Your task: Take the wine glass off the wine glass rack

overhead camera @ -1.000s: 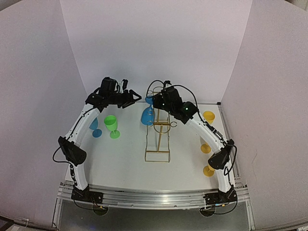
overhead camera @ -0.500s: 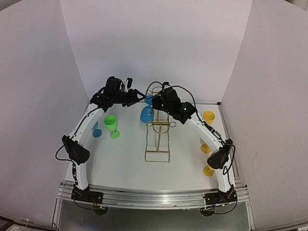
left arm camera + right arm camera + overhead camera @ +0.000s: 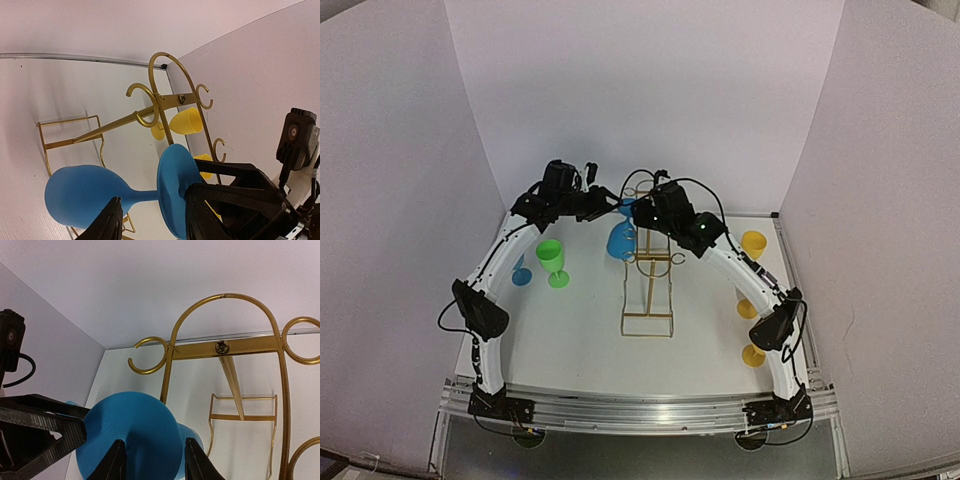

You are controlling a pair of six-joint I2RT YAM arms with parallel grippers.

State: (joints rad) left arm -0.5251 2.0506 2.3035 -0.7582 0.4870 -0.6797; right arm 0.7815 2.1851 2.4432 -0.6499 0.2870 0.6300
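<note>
**Top external view.** The left claw [image 3: 608, 205] and right claw [image 3: 638, 212] are meeting tip to tip above the far end of the table [image 3: 580, 340]. The blue wine glass [image 3: 620, 241] is hanging bowl-down directly below both claws, against the upper left side of the gold wine glass rack [image 3: 649, 300]. A green wine glass [image 3: 552, 258] and a second blue glass [image 3: 521, 275] are standing below and outward of the left claw. 3 yellow glasses [image 3: 754, 242] are standing outward of the right claw.

**Left wrist view.** The left claw's 2 fingers [image 3: 111, 222] are standing partway apart, with the glass's stem [image 3: 145, 195] running between their tips. The bowl is lying by 1 finger and the foot [image 3: 172, 180] by the other. I cannot tell whether they are pinching it. An empty ring loop [image 3: 145, 107] of the rack is sitting beyond the tips, above the foot. The right claw is pointing at the foot from the far side.

**Right wrist view.** The right claw's fingers [image 3: 116, 462] are also standing partway apart. The foot's flat face is filling the gap just beyond them. I cannot tell whether they are gripping it. The rack's ring loop [image 3: 150, 357] is sitting beyond and above the tips, clear of the foot.
</note>
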